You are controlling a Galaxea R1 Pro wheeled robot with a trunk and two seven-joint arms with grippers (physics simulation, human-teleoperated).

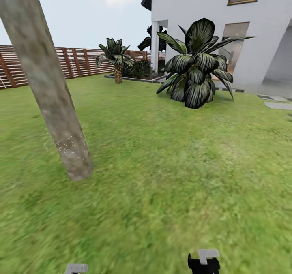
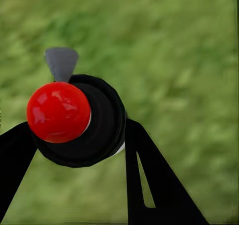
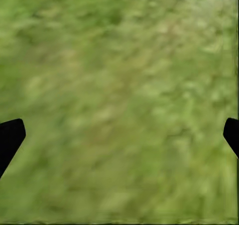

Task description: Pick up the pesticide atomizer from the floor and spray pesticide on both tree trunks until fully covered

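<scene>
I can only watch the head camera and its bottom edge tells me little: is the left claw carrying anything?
Observer: Yes. The left wrist view shows the left claw gripping the pesticide atomizer, with a finger on each side.
Visitor: What does it look like up close?
Observer: It has a dark round body, a red knob and a grey nozzle.
Visitor: And the right claw?
Observer: The right claw is open, with grass between its fingers.
</scene>
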